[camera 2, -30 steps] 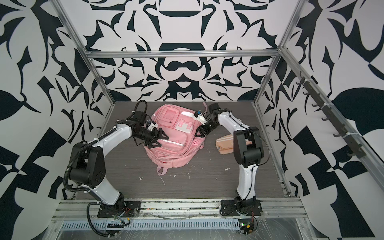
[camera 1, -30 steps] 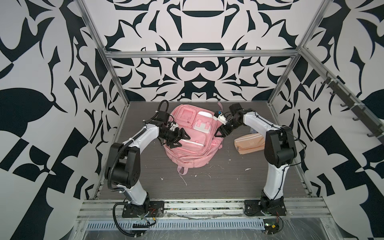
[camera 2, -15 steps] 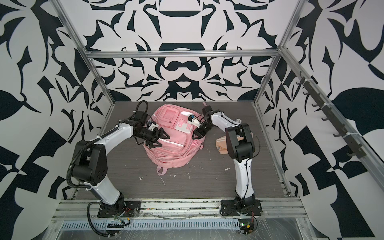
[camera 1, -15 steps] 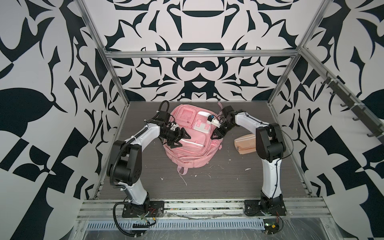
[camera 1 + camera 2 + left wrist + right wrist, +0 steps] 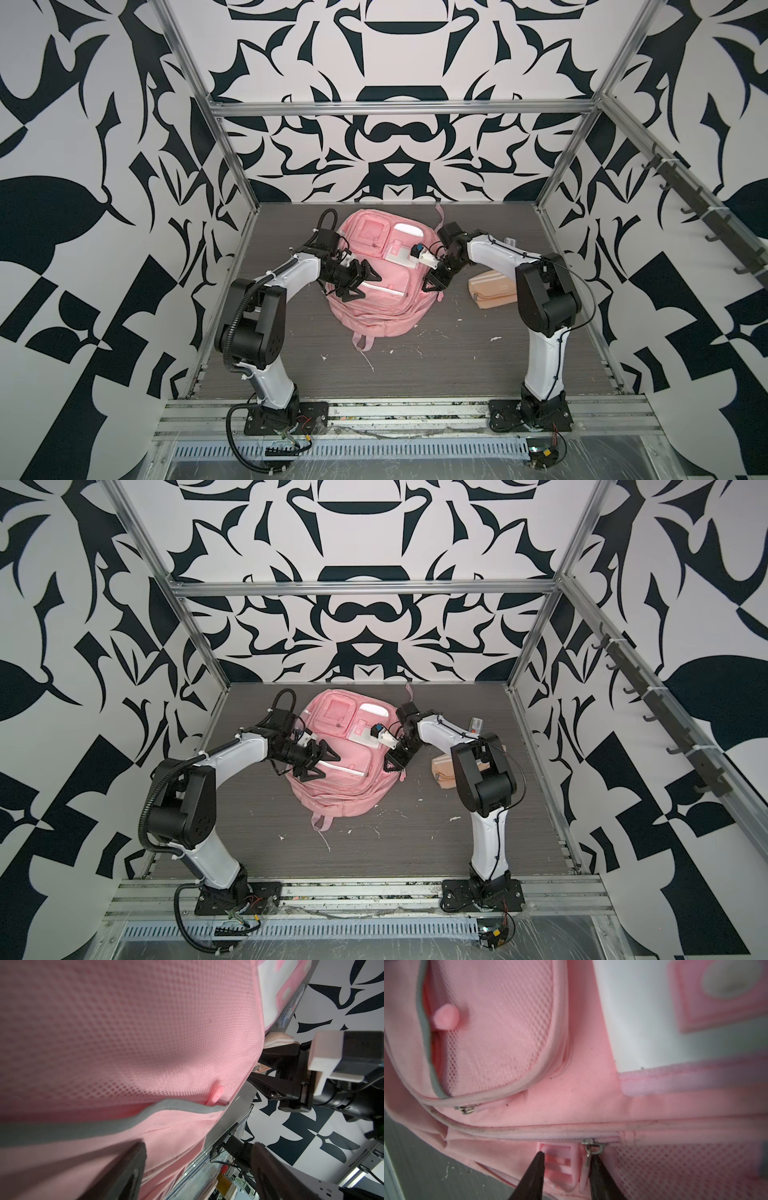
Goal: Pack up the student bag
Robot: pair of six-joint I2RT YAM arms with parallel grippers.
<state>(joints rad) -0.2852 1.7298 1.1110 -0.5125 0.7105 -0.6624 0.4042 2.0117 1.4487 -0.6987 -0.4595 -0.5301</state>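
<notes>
We see the student bag (image 5: 374, 307) lying front-up on the table (image 5: 457, 361), toward the back. Left gripper (image 5: 365, 284) is spread wide at its left side. Right gripper (image 5: 566, 1157) is at its right edge, 2 fingers narrow around the pink buckle (image 5: 558, 1160) and zip pull (image 5: 588, 1156). We cannot tell if it is gripping.

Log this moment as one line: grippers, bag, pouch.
left gripper open, at student bag front | right gripper jaws astride pink buckle at bag's side, grip unclear | beige pouch on table, outside bag
</notes>
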